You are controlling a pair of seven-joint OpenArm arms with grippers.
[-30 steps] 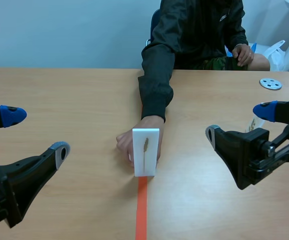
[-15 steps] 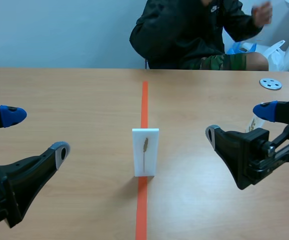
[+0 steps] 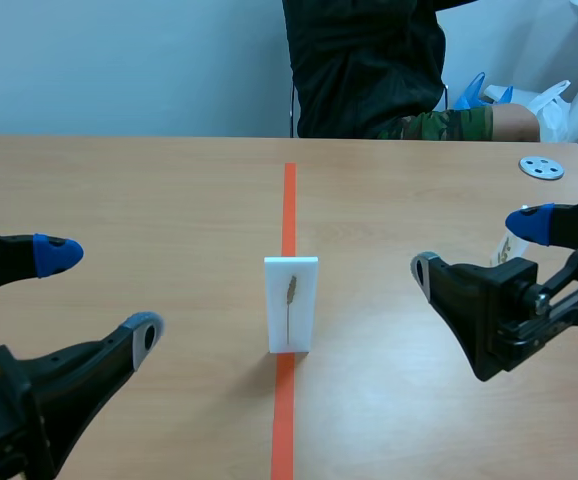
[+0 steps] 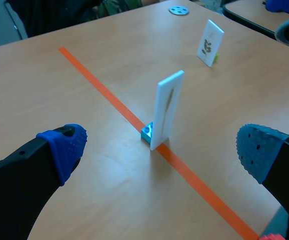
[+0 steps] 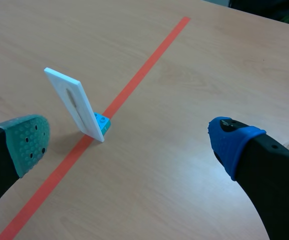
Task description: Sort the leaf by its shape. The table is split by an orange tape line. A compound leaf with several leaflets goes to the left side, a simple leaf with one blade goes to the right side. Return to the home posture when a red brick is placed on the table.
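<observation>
Scene view: we are eyeing single-blade leaf card (image 3: 291, 305) ahead of wide-open left gripper (image 3: 101, 295), right gripper (image 3: 477, 246); planning square pinch across card edges.

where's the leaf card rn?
Scene view: the leaf card stands upright on the orange tape line at mid-table, between the left gripper and right gripper, touching neither.

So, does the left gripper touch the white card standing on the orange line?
Apart. The scene view shows bare table between the left gripper, jaws open, and the white card.
</observation>
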